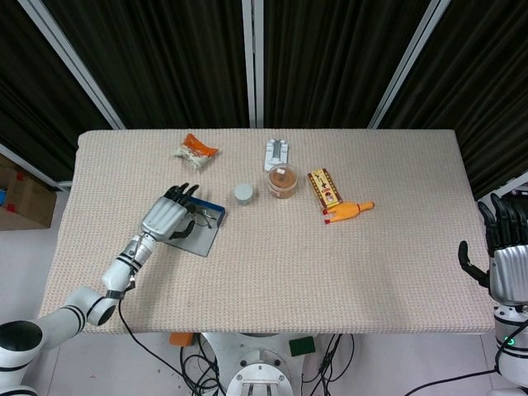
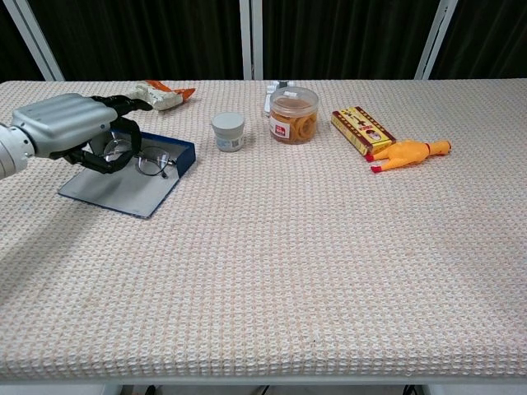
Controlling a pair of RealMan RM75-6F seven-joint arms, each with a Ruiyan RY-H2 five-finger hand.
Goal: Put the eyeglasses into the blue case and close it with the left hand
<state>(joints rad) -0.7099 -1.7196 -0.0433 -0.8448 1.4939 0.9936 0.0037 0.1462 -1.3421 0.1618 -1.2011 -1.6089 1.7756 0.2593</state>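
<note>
The blue case [image 2: 172,153] lies open at the table's left, its grey lid [image 2: 115,191] flat on the cloth toward the front; in the head view the case [image 1: 200,238] shows beside my left hand. The eyeglasses [image 2: 150,162] rest in the blue tray, also seen as eyeglasses [image 1: 204,217] from above. My left hand [image 2: 70,132] hovers over the case's left end, fingers loosely curved above the left lens, with no clear grip on it. From above, the left hand [image 1: 167,219] covers the case's left part. My right hand [image 1: 505,252] hangs off the table's right edge, fingers spread and holding nothing.
Behind the case lies a snack packet [image 2: 165,95]. A small white jar [image 2: 227,131], a tub of cookies [image 2: 294,114], a white object behind it [image 1: 277,153], a flat red and yellow box [image 2: 362,130] and a rubber chicken [image 2: 410,153] stand along the back middle.
</note>
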